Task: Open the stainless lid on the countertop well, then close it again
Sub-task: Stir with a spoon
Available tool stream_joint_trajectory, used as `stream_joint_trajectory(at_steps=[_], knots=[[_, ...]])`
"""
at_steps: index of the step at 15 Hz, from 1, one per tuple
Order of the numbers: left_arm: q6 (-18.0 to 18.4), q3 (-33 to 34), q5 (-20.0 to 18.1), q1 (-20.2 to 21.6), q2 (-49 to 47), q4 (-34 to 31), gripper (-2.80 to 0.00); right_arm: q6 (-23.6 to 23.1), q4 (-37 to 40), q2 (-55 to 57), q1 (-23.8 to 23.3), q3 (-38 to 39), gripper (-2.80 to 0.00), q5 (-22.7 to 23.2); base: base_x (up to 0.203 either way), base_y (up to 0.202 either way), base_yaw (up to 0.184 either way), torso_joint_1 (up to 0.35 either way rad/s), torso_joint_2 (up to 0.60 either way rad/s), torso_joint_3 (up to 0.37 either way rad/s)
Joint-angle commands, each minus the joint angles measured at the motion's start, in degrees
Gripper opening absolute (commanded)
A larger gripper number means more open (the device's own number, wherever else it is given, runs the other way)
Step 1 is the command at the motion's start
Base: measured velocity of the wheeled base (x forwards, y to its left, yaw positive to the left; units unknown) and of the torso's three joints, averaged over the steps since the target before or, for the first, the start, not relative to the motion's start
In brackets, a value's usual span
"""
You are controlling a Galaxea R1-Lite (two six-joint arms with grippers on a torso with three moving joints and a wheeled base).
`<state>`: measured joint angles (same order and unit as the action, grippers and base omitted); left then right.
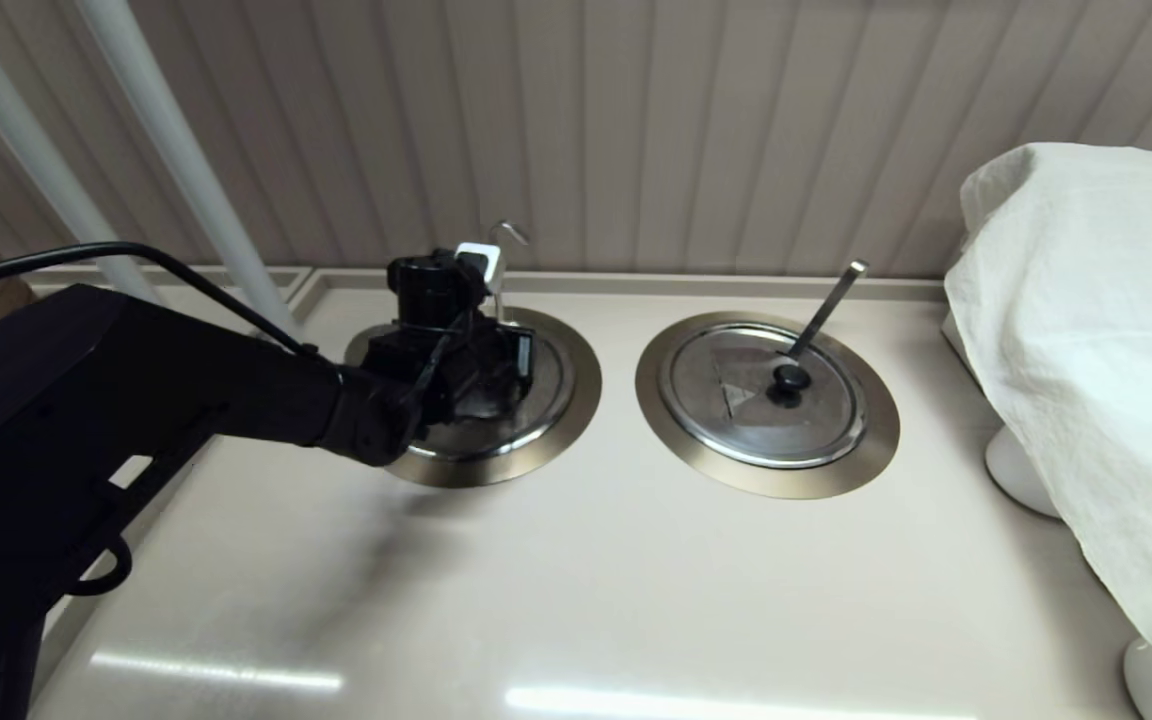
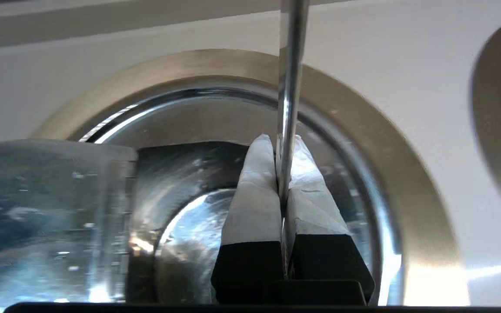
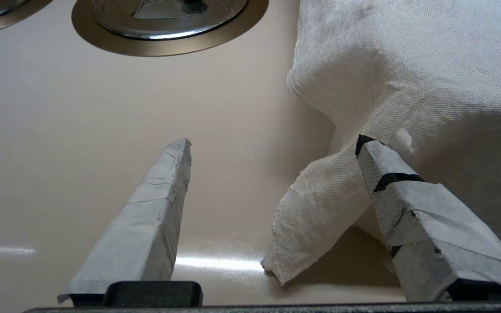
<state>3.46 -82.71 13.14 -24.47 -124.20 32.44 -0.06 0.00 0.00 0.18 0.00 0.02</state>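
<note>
Steel lid (image 1: pixel 536 395) on the left well (image 1: pixel 576 400), mostly hidden in the head view under the left gripper (image 1: pixel 496 350). Taped fingers (image 2: pixel 255 195) pressed nearly together, pinching the thin ladle rod (image 2: pixel 292 87) between them, over the lid's shiny surface. Hooked rod tip (image 1: pixel 508 232) poking up beyond the gripper. Twin lid (image 1: pixel 761 395) flat and shut to the right. Right gripper (image 3: pixel 272 143) spread wide, low over the counter (image 1: pixel 576 580), beside the white cloth (image 1: pixel 1096 350).
</note>
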Motion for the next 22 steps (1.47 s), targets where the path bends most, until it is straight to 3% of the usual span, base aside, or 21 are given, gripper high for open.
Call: stream_joint_trajectory(at_steps=[1,6,9,12,15,18,19,22], knots=[[2.98,1.21,0.26,2.05,0.87,0.32,-2.80,-0.03,0.00,0.00,-0.01,0.00,0.00,0.06,0.000,0.000,0.000,0.000,0.00,0.000],[1.88,-2.34,0.99,3.67,-0.60,0.29,-2.80,-0.07,0.00,0.04,-0.01,0.00,0.00,0.02,0.000,0.000,0.000,0.000,0.00,0.000],[-8.34,-9.13,3.06,3.05,-4.07,0.27,-2.80,-0.03,0.00,0.09,-0.01,0.00,0.00,-0.02,0.000,0.000,0.000,0.000,0.00,0.000],[-10.56,-9.88,2.93,1.64,-4.74,0.22,-2.80,-0.09,0.00,0.09,0.06,0.00,0.00,0.06,0.000,0.000,0.000,0.000,0.00,0.000],[-10.68,-7.64,2.24,1.23,-2.63,-1.43,-2.80,-0.03,0.00,0.06,-0.01,0.00,0.00,0.03,0.000,0.000,0.000,0.000,0.00,0.000],[-12.06,-4.67,-3.41,1.34,1.21,-5.65,-2.80,-0.03,0.00,0.09,-0.01,0.00,0.00,0.05,0.000,0.000,0.000,0.000,0.00,0.000],[-11.65,-4.57,-3.24,1.52,0.77,-5.85,-2.80,-0.03,0.01,0.04,0.03,0.00,0.00,0.02,0.000,0.000,0.000,0.000,0.00,0.000],[-3.28,-3.88,-1.36,3.55,-0.71,-5.00,-2.80,-0.03,0.00,0.00,-0.01,0.00,0.00,0.01,0.000,0.000,0.000,0.000,0.00,0.000]])
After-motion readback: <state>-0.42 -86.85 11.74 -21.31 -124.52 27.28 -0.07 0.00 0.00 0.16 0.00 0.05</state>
